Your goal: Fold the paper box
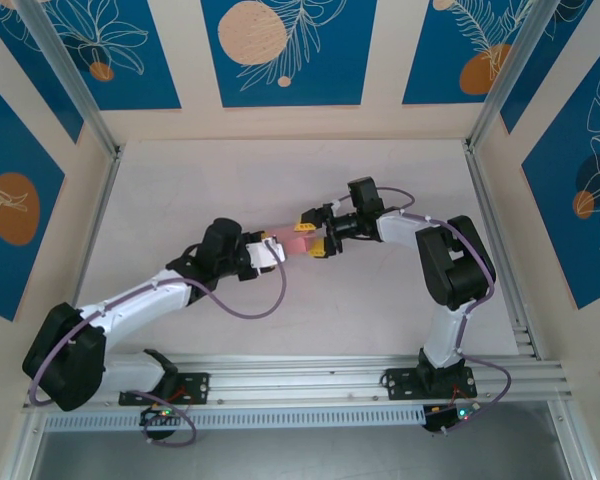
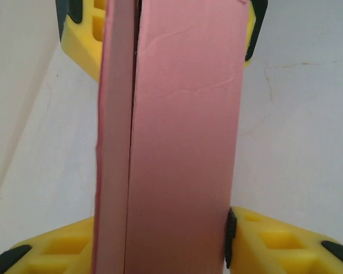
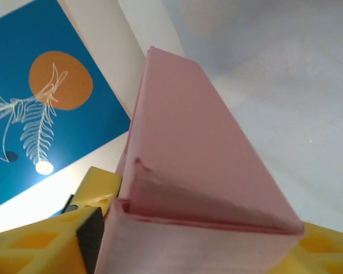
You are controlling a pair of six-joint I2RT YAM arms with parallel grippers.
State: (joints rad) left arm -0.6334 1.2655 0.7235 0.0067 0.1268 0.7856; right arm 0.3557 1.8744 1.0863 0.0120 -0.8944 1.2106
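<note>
Treat the paper box (image 1: 298, 243) as very light, thin pink card: stiff along folded edges, soft across flat panels, with faint creases on the broad face and a long seam not fully closed down one side. Expect little slip against foam pads but easy crushing under a hard squeeze. Take hold across the narrow sides near an end, on the folded edges, never mid-panel. Positioned lengthwise above the table (image 1: 230, 170), near its middle, bridging both arms. Left end effector (image 1: 273, 252): partly closed, pads pressed on opposite sides of the near end, gripping the box. Right end effector (image 1: 318, 240): fingers flanking the other end, close against the card; clamped or merely alongside, cannot tell
</note>
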